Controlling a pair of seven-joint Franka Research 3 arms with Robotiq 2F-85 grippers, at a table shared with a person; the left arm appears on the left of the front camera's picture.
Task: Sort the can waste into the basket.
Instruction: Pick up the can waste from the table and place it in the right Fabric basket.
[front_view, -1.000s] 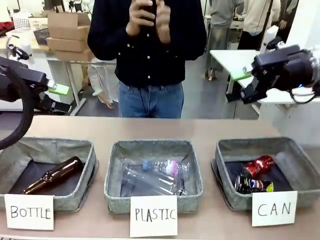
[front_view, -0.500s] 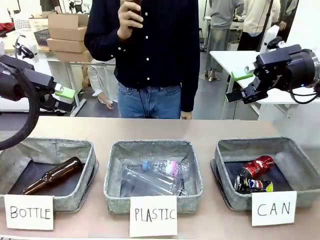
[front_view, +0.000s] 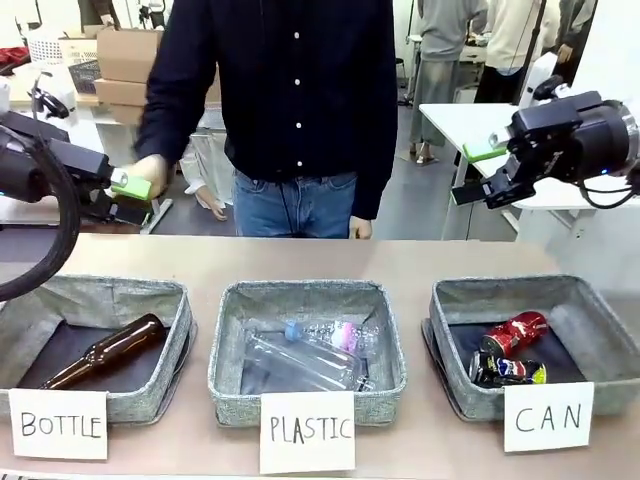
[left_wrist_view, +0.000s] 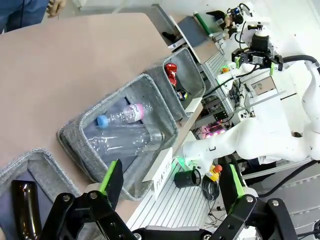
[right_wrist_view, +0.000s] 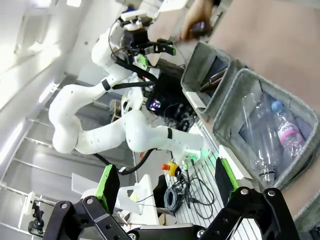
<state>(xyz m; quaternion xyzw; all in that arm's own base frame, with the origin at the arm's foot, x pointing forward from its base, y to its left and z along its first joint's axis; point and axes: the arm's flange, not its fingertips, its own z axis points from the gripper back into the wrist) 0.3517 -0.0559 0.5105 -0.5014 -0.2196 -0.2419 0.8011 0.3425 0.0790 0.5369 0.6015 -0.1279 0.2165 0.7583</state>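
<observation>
Both crushed cans (front_view: 508, 352) lie inside the grey basket (front_view: 600, 340).

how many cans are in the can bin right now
2, both in the grey bin behind the CAN card. The red can lies toward the back; the dark can lies just in front of it, nearer the card. No other is hidden behind the bin's front wall.

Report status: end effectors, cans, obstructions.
Left end effector open, empty, raised. Right end effector open, empty, raised. Both cans in CAN basket. Person's hand by left end effector.
</observation>
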